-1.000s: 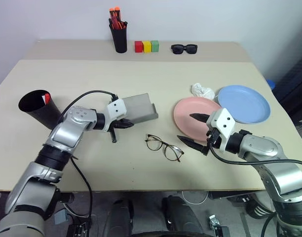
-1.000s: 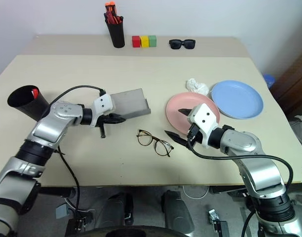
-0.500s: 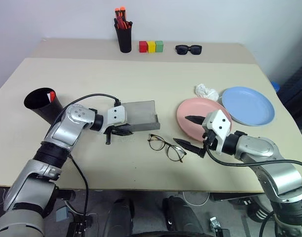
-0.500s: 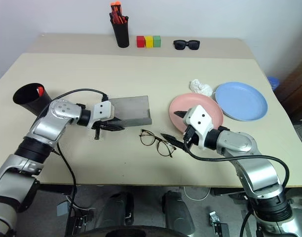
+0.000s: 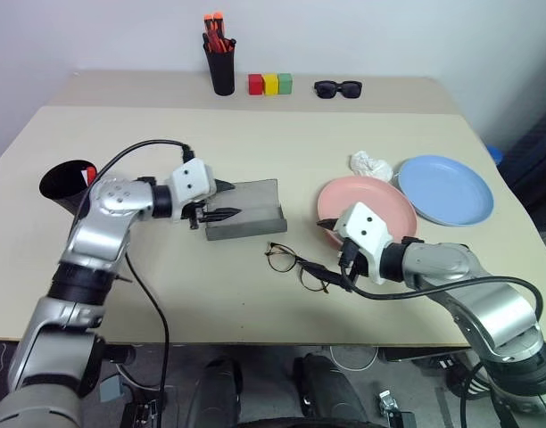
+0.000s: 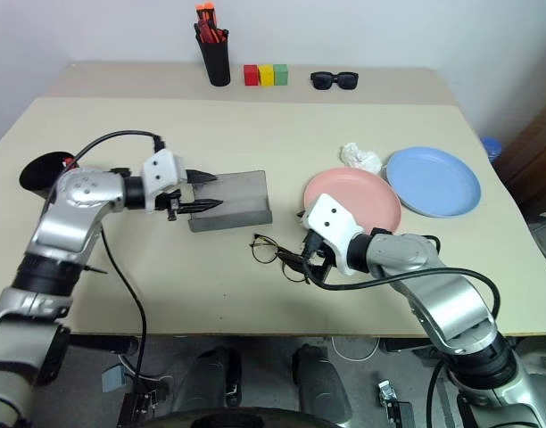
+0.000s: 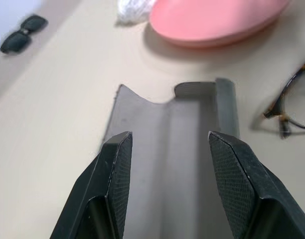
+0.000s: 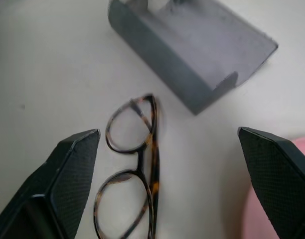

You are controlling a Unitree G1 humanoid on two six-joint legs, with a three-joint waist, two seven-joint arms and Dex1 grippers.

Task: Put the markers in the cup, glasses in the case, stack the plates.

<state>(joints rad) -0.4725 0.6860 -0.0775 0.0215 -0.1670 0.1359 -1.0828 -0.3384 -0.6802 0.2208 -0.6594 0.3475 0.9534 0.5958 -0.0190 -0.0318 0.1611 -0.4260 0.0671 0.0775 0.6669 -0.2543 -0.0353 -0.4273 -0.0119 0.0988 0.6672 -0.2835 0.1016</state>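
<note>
Right wrist view: right hand (image 8: 165, 184) spread wide over glasses (image 8: 135, 179); left wrist view: left hand (image 7: 167, 184) parted above case (image 7: 167, 129); no writing legible.

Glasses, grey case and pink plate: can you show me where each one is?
glasses (image 8: 137, 169), right wrist view, on the bridge between the lenses.
grey case (image 5: 246, 210), left eye view, on its open inside.
pink plate (image 5: 380, 198), left eye view, on its bare middle.

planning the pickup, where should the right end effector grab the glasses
Grip the bridge of the glasses, coming from above. They lie flat on the table with lenses side by side, so the narrow middle fits between the open fingers of the right end effector.
</note>
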